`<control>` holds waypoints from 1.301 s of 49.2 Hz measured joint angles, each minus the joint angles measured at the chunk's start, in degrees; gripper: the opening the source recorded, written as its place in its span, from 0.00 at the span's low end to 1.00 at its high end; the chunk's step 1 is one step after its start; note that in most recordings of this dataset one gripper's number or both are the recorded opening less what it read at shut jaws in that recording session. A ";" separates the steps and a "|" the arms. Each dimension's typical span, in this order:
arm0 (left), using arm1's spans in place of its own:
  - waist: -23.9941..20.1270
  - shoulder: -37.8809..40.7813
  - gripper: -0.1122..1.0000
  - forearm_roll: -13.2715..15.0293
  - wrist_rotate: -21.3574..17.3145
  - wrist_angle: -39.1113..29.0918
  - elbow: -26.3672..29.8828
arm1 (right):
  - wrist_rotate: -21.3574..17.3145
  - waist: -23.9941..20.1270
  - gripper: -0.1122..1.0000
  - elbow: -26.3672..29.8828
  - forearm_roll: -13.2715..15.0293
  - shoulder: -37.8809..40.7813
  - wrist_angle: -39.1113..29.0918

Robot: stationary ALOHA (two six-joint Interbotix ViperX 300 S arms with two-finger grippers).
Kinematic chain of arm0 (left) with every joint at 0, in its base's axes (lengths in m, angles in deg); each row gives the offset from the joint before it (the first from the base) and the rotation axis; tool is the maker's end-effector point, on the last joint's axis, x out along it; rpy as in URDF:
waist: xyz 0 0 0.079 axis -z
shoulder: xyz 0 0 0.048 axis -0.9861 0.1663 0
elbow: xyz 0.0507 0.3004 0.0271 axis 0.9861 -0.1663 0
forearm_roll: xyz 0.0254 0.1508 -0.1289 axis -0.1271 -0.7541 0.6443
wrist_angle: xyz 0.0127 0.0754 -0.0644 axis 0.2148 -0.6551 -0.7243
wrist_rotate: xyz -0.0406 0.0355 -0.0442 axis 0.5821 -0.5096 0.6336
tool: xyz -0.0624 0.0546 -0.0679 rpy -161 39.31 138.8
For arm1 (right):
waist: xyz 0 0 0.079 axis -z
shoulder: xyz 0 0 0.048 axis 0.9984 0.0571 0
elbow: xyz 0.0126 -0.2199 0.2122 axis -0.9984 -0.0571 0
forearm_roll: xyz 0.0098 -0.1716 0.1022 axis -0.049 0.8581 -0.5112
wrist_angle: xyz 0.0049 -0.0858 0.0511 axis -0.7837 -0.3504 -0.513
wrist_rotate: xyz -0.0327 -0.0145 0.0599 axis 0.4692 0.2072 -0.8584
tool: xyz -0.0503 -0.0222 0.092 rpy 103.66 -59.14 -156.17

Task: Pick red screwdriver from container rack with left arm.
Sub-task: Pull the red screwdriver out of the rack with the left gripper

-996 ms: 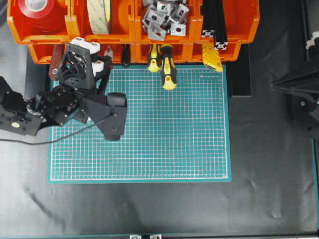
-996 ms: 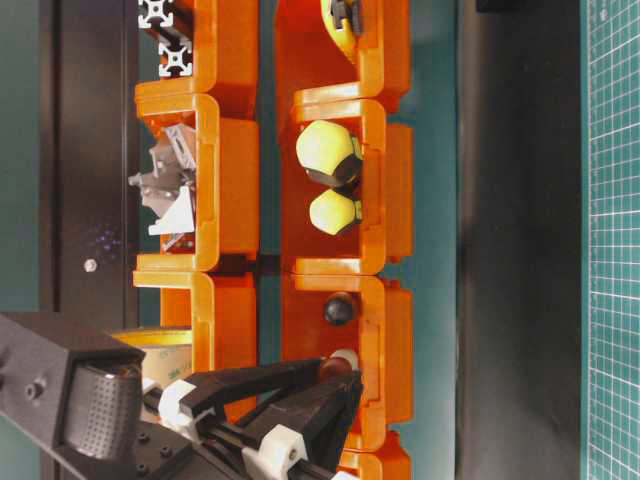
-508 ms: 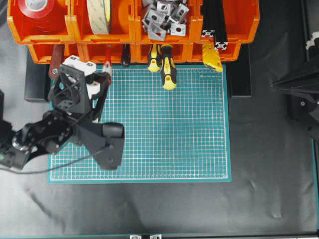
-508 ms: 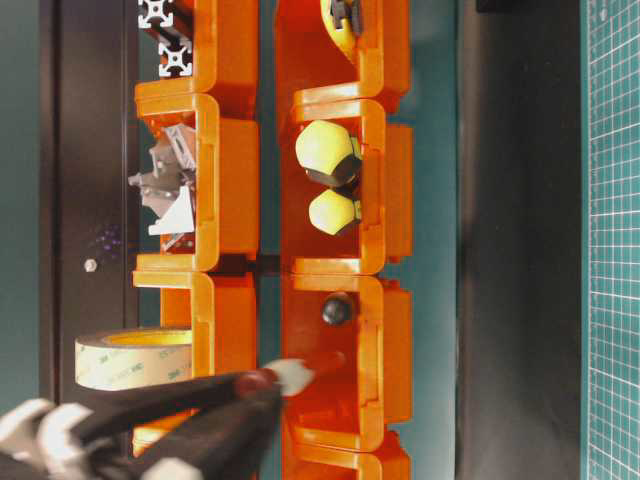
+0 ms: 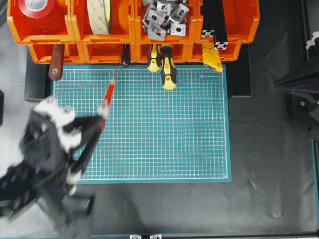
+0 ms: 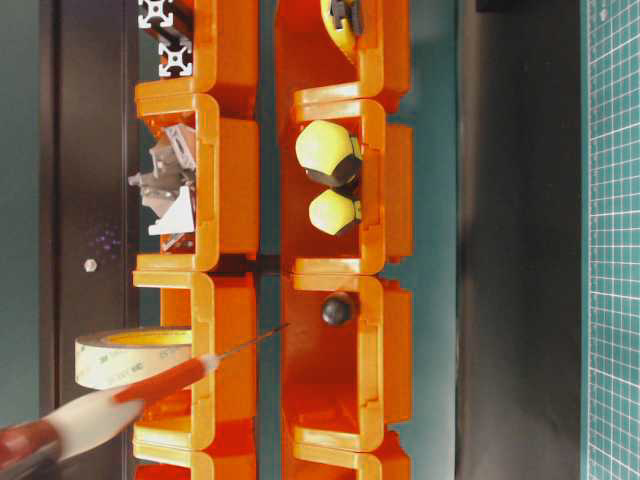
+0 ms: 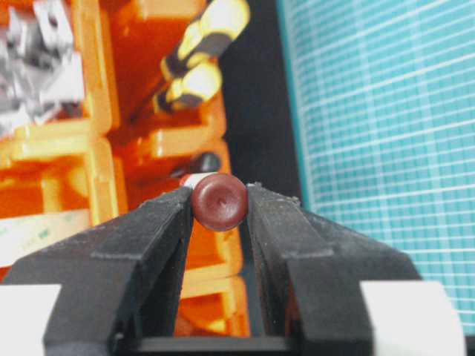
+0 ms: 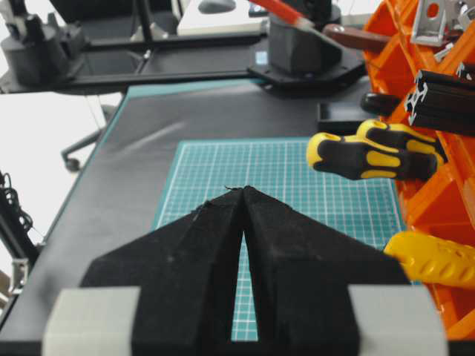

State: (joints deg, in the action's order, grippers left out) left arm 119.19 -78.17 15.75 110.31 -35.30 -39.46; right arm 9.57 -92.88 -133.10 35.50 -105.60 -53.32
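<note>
My left gripper (image 5: pixel 99 118) is shut on the red screwdriver (image 5: pixel 106 95), holding it near its white band above the left part of the green mat. The thin silver shaft points back toward the orange container rack (image 5: pixel 132 31), and its tip is clear of the bins. In the left wrist view the dark red end cap (image 7: pixel 219 201) sits squeezed between the two black fingers of the left gripper (image 7: pixel 219 194). The table-level view shows the red screwdriver (image 6: pixel 160 381) tilted in front of the rack. The arm is motion-blurred at lower left. My right gripper (image 8: pixel 242 191) is shut and holds nothing, parked at the right.
Two yellow-and-black screwdrivers (image 5: pixel 167 66) stick out of a lower bin over the cutting mat (image 5: pixel 164 129). A dark red flat handle (image 5: pixel 56 61) and a black-handled tool (image 5: pixel 125 56) hang from the left bins. Upper bins hold tape rolls (image 5: pixel 98 15) and metal brackets (image 5: pixel 162 17).
The left arm has pulled back toward the front left, drawing the red screwdriver out of its bin and over the mat. The right arm has stayed still.
</note>
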 measured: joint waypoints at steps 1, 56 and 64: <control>0.62 0.26 0.34 -0.09 -0.35 0.00 0.26 | 0.00 0.00 0.10 -0.09 0.00 -0.09 0.00; -8.61 10.37 0.34 0.00 -13.10 32.34 -14.15 | -2.46 -0.09 0.10 0.00 -0.09 -1.67 -1.67; -11.16 8.88 0.34 -0.09 -13.18 34.28 -17.31 | -2.55 -0.09 0.10 0.00 -0.18 -1.67 -1.67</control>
State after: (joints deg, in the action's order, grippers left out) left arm 108.03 -69.30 15.66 97.13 -1.02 -56.78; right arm 7.02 -92.97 -133.10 35.32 -107.27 -54.99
